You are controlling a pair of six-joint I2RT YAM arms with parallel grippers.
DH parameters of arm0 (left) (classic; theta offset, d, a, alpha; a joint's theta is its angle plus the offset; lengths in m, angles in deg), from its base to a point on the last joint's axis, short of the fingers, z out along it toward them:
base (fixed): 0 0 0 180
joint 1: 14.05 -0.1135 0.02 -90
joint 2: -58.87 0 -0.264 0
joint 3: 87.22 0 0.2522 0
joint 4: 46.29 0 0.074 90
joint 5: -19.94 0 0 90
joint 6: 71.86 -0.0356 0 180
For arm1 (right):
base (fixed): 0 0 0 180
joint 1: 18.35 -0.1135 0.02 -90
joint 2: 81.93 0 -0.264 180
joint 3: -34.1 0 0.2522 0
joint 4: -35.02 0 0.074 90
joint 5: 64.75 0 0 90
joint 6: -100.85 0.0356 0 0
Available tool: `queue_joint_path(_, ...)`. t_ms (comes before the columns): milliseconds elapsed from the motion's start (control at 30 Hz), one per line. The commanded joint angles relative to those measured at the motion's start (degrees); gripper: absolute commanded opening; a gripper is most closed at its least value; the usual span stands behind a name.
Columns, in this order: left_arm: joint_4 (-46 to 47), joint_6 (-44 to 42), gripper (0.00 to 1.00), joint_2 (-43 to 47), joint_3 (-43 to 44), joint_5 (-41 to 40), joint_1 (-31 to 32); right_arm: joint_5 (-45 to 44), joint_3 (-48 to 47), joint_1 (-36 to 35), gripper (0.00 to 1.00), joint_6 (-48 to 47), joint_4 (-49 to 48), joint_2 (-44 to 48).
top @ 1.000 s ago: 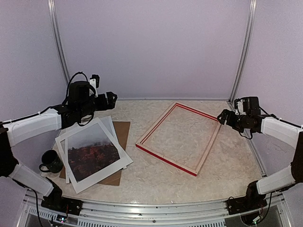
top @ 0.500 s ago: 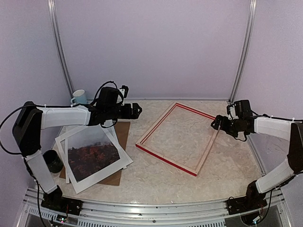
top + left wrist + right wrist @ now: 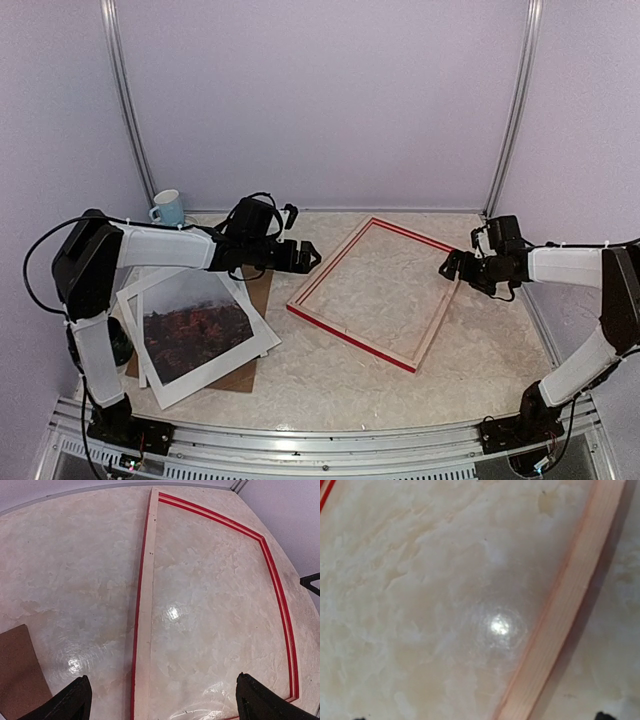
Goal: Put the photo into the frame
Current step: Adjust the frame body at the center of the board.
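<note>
The frame [image 3: 372, 291] lies flat mid-table with its pale wood back up and red outer edges showing. The photo [image 3: 192, 322], grey sky over a red-brown landscape, lies face up at the left on a stack of sheets. My left gripper [image 3: 306, 257] hovers open over the frame's left bar [image 3: 144, 610], one fingertip on each side of it, holding nothing [image 3: 162, 705]. Low over the frame's right bar [image 3: 570, 595], my right gripper [image 3: 451, 268] is open and empty. Only its fingertips [image 3: 602, 715] show at the bottom edge of the right wrist view.
Under the photo lie a white sheet [image 3: 232, 268] and a brown board [image 3: 262, 282]; the board's corner [image 3: 17, 672] also shows in the left wrist view. A light blue mug [image 3: 167, 207] stands at the back left by the wall.
My left arm has swung right, from above the photo stack to the frame's left bar. My right gripper has moved left and down to the frame's right bar. Both stay open.
</note>
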Motion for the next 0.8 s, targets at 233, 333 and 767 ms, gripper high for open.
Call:
queue_joint_path(233,-1.9,-0.1,0.99,-6.4,2.1,8.2,1.1,4.2,1.5,-0.7,0.99,1.0,-4.0,-2.9)
queue_joint_path(333,-1.9,0.0,0.99,-7.0,1.9,8.8,1.3,4.1,1.5,-1.0,0.99,0.8,-3.9,-3.6)
queue_joint_path(767,2.2,0.5,0.99,-6.5,-2.3,12.5,1.3,3.9,1.8,-1.7,0.99,0.6,-3.9,-6.1)
